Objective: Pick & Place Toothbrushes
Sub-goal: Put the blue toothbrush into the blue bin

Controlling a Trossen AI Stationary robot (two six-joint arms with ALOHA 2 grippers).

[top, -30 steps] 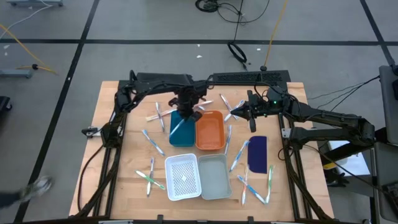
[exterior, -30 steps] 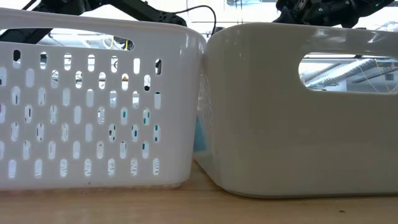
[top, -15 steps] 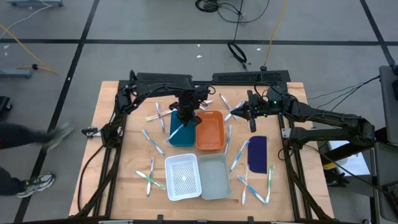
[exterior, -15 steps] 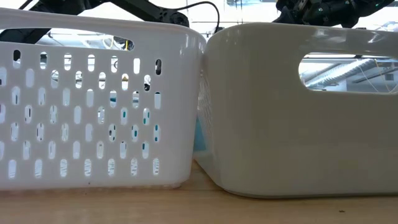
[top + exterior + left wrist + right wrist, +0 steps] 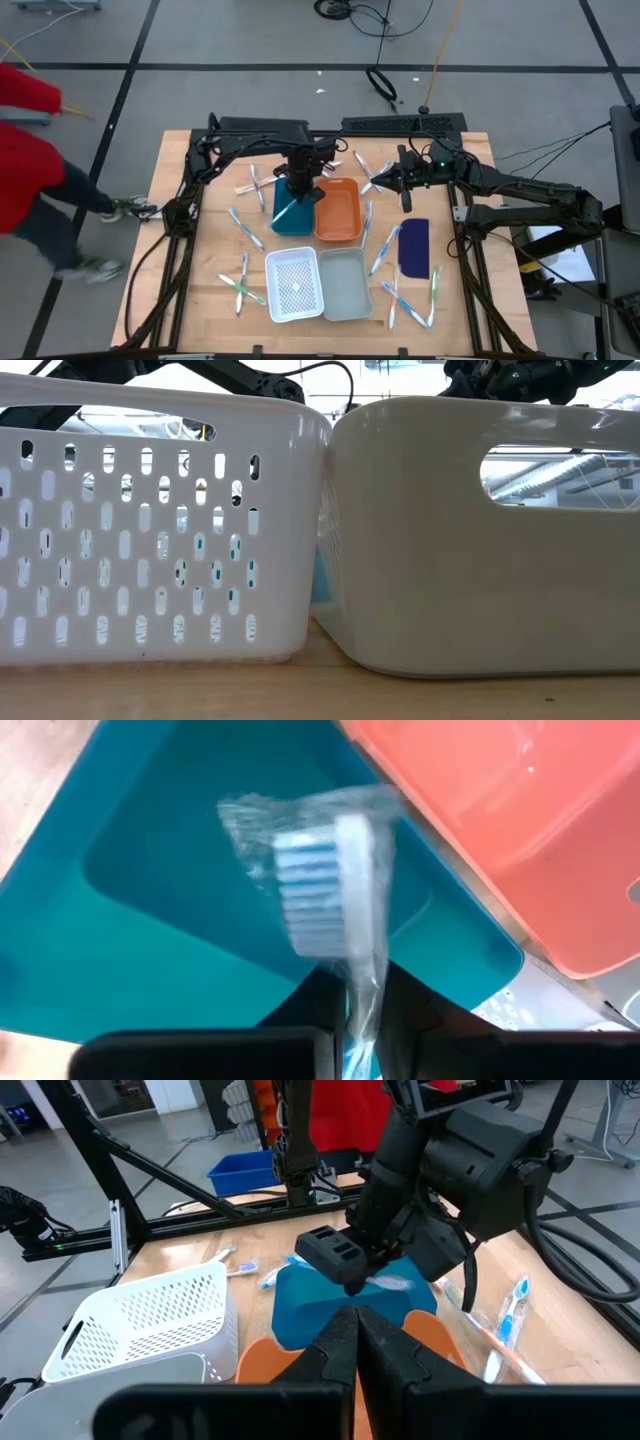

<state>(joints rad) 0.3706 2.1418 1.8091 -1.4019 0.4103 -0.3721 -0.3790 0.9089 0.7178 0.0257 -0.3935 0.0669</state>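
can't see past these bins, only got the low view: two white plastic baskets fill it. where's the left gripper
Observer: The left gripper hangs over the far end of the teal plastic tray, behind your baskets.
Operator: holding anything
Observer: A wrapped white toothbrush with blue bristles sits between its fingers, head pointing into the tray.
Operator: and the right arm
Observer: The right gripper is shut and empty, beyond the orange plastic tray, near loose toothbrushes.

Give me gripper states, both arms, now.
Left gripper: closed on a wrapped toothbrush, over the blue tray.
Right gripper: shut, holding nothing, beside the orange tray.
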